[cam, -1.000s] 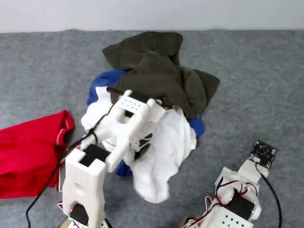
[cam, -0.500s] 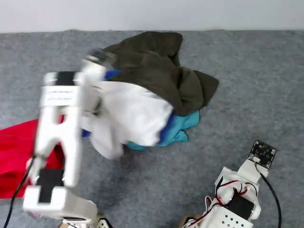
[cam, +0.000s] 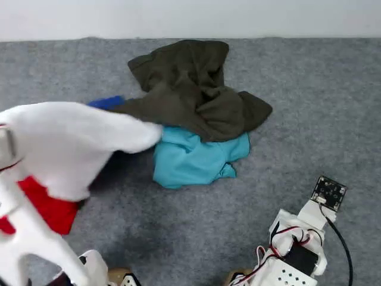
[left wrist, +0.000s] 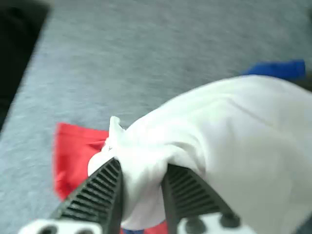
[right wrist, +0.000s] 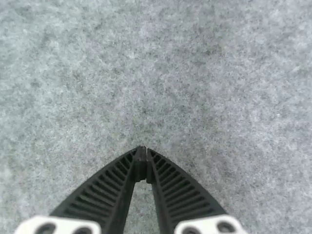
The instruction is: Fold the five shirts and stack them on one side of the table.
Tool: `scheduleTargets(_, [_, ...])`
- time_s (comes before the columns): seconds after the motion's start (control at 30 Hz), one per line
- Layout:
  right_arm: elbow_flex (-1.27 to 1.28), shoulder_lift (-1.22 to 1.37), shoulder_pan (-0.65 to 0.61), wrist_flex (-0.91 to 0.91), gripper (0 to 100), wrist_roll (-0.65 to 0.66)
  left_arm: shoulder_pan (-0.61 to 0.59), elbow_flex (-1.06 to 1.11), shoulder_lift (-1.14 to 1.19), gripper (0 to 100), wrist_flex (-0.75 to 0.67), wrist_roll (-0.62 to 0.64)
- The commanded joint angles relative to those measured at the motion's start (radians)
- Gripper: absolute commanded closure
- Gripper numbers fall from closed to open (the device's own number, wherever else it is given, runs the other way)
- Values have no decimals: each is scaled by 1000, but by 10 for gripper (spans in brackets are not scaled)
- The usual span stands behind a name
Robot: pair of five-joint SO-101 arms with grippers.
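Nearest us, our right gripper (right wrist: pixel 141 163) sits closed and holding nothing over the mat (right wrist: pixel 219 73). Our left gripper (left wrist: pixel 141 170) pinches the white shirt (cam: pixel 65 143), held above the red shirt (cam: pixel 50 208). Beyond lie the teal shirt (cam: pixel 190 158), then the olive shirt (cam: pixel 190 89) and blue shirt (cam: pixel 107 102).

Matt, coarse grey felt-like carpeting covers the table (cam: pixel 321 107). On it lies soft, matt cloth: a white shirt (cam: pixel 71 143), smooth-faced; a dark olive shirt (cam: pixel 190 89), thicker-looking and deeply rumpled; a teal shirt (cam: pixel 193 158), smooth and lightly creased; a red shirt (cam: pixel 59 213) and a blue shirt (cam: pixel 107 102), both dull-finished fabric. The left claw (left wrist: pixel 141 168) and right claw (right wrist: pixel 141 152) have matt black plastic fingers with ridged inner faces, mounted in smooth white plastic.
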Motion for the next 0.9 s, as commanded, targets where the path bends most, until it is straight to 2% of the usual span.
scheduleTargets(0.0, [14, -2, 16, 4, 987, -6, -164, -13, -66, 987, -101, -6])
scheduleTargets(0.2, [14, -2, 16, 4, 987, -6, -341, 13, -61, 987, -249, -6])
scheduleTargets(0.33, [14, -2, 16, 4, 987, -6, -342, 130, -63, 987, -331, -31])
scheduleTargets(0.5, [14, -2, 16, 4, 987, -6, -319, 260, -71, 972, -381, -186])
scheduleTargets(0.6, [14, -2, 16, 4, 987, -6, -322, 298, -71, 881, -379, -238])
scheduleTargets(0.7, [14, -2, 16, 4, 987, -6, -322, 309, -71, 788, -379, -239])
scheduleTargets(0.87, [14, -2, 16, 4, 987, -6, -315, 308, -71, 764, -379, -239])
